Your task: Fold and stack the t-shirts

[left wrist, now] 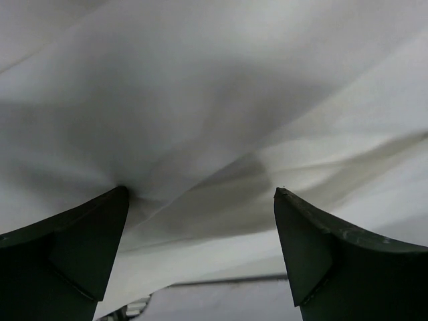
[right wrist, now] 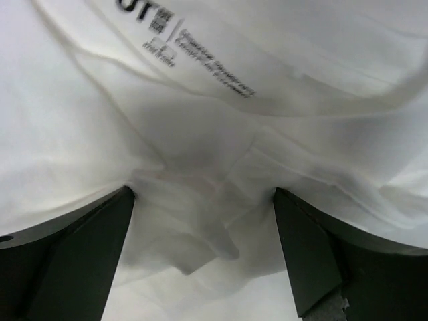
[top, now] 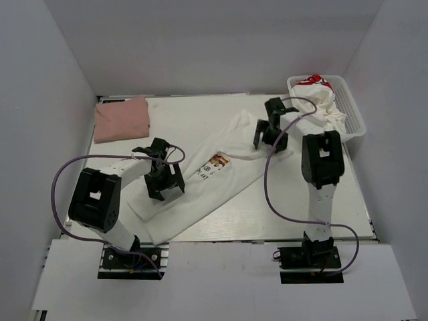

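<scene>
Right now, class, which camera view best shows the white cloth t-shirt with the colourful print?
The top external view: the white cloth t-shirt with the colourful print lies there nearly whole, stretched diagonally. The left wrist view shows only plain folds; the right wrist view only bunched cloth and its neck label.

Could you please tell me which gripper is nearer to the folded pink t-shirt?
Left. The left gripper is over the spread white t-shirt, a short way right of the pink t-shirt and closer to the arms' bases. The right gripper is much farther right, near the basket.
</scene>
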`<control>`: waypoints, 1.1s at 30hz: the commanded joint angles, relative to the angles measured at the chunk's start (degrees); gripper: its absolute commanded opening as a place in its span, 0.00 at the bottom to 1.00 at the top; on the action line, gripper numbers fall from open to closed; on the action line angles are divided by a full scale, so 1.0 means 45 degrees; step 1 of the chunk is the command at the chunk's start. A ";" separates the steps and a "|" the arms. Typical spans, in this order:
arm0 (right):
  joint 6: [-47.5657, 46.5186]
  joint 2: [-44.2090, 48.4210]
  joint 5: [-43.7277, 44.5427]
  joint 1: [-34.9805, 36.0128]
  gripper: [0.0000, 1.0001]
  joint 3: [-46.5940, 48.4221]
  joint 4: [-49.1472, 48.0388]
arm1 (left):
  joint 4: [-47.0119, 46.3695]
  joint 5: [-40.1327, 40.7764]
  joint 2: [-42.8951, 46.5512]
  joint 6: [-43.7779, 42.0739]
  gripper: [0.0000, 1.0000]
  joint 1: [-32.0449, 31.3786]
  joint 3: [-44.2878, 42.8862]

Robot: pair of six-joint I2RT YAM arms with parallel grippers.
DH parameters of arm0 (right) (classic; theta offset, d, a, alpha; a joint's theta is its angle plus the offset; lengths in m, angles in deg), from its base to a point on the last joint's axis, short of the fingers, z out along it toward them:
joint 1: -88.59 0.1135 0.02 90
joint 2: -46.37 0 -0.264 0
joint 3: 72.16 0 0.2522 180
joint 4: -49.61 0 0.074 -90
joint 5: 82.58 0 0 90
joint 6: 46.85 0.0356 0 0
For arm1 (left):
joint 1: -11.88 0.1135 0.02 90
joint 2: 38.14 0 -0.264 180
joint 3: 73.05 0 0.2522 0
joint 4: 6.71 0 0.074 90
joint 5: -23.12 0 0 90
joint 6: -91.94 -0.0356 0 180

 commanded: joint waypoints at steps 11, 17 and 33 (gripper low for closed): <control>-0.2770 -0.5585 -0.2849 0.1464 0.90 0.8005 -0.4484 | 0.2127 -0.4868 0.1110 0.0118 1.00 -0.1731 -0.0667; -0.3142 -0.4256 -0.1696 0.1562 0.90 0.9544 -0.4507 | 0.2244 -0.2629 0.0994 -0.1444 1.00 -0.1732 -0.2816; -0.0838 -0.3002 -0.0835 0.3143 0.90 0.6419 -0.1460 | 0.1365 -0.2348 -0.0391 -0.2813 1.00 -0.3409 -0.0357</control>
